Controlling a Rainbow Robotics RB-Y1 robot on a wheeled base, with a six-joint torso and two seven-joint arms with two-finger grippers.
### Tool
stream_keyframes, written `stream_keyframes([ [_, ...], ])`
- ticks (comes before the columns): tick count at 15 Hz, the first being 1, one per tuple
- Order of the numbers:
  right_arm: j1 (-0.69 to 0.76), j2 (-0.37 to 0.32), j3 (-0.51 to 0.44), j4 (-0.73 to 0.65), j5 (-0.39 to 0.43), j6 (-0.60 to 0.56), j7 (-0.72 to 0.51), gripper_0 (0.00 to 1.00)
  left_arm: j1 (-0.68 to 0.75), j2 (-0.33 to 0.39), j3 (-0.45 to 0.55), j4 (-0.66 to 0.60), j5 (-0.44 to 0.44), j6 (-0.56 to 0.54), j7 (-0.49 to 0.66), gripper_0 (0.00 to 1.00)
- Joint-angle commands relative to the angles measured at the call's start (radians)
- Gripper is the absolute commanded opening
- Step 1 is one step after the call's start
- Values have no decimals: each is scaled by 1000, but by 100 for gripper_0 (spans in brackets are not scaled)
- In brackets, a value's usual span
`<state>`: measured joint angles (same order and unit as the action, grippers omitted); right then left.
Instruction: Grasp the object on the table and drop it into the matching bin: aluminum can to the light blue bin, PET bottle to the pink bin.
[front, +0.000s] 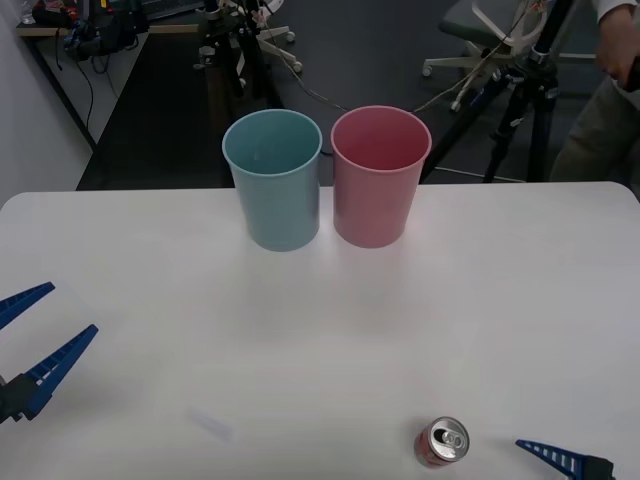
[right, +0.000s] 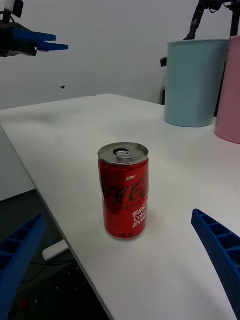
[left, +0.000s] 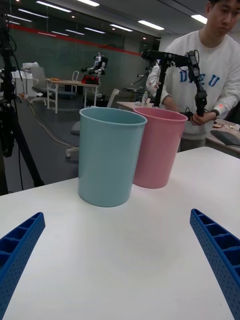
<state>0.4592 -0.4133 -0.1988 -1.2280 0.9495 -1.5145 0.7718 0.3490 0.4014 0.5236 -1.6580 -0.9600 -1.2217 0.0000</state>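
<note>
Our right gripper (right: 120, 260) gapes open, framing the can (right: 123, 190) ungrasped; next we close, then carry to the blue bin (front: 273, 180).

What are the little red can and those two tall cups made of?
The can looks like thin metal: bare silver top with a pull tab, glossy printed red wall. The light blue bin and the pink bin look like moulded plastic: solid colour, smooth matte walls, thin rolled rims. That is judged by look alone.
</note>
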Motion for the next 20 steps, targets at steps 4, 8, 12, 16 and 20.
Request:
stream_keyframes([
  [4, -96, 62, 2, 108, 55, 22, 37, 100, 0, 0, 0, 0, 0, 0, 0, 100],
  [8, -113, 116, 6, 96, 80, 59, 50, 100, 0, 0, 0, 0, 0, 0, 0, 100],
  [12, -114, 143, 44, 42, 80, 123, 41, 100, 0, 0, 0, 0, 0, 0, 0, 100],
  [16, -114, 149, 90, -2, 65, 186, 30, 100, 0, 0, 0, 0, 0, 0, 0, 100],
  [20, -116, 149, 124, -34, 54, 235, 21, 100, 0, 0, 0, 0, 0, 0, 0, 100],
])
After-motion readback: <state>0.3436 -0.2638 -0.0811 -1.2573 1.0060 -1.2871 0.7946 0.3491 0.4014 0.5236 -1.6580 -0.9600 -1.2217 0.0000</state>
